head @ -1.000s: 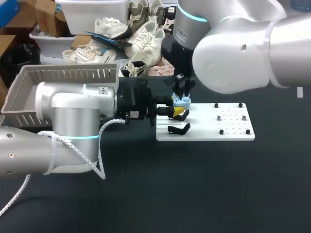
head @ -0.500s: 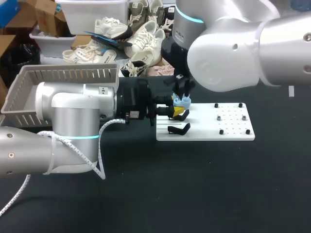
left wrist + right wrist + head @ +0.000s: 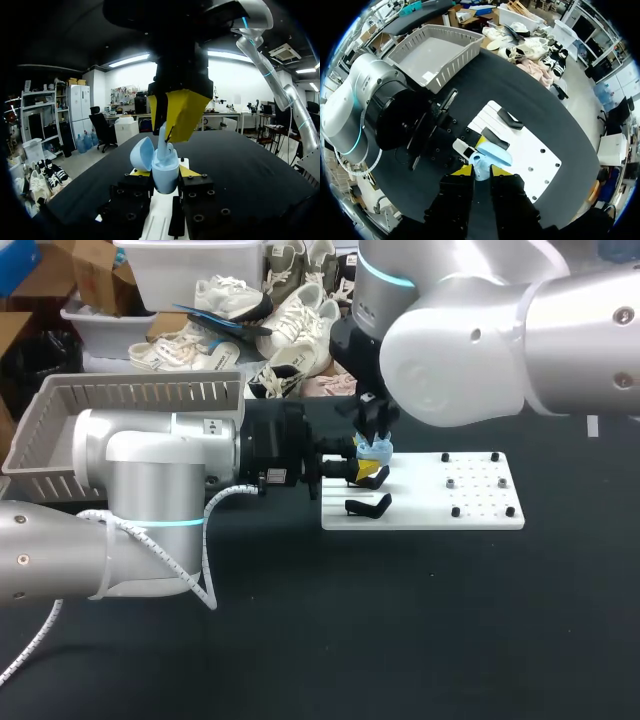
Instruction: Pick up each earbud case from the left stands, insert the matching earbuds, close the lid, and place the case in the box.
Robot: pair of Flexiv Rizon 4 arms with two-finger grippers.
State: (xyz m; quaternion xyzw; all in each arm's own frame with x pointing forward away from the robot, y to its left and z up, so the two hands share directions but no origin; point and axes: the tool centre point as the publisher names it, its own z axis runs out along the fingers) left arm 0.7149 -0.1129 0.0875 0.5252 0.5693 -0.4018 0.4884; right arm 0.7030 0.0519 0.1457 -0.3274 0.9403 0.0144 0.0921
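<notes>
A light blue earbud case [image 3: 376, 452] with its lid open is held above the left end of the white stand board [image 3: 470, 510]. My left gripper [image 3: 367, 471] is shut on the case body from both sides. In the left wrist view the case [image 3: 165, 176] sits between the left gripper [image 3: 165, 172] tips, its lid tilted back. My right gripper [image 3: 169, 131] comes down from above, shut on a pale earbud [image 3: 162, 144] whose lower end is in the case. In the right wrist view the right gripper [image 3: 482, 171] stands right over the case [image 3: 493, 154].
A black stand [image 3: 368, 506] lies on the board just in front of the case; two black stands [image 3: 495, 138] show in the right wrist view. The grey slatted basket [image 3: 130, 400] sits at the back left, behind my left arm [image 3: 170, 470]. Small black pegs [image 3: 455, 511] dot the board's right half.
My right arm's upper part has swung a little to the left. My left gripper and the case have stayed where they were.
</notes>
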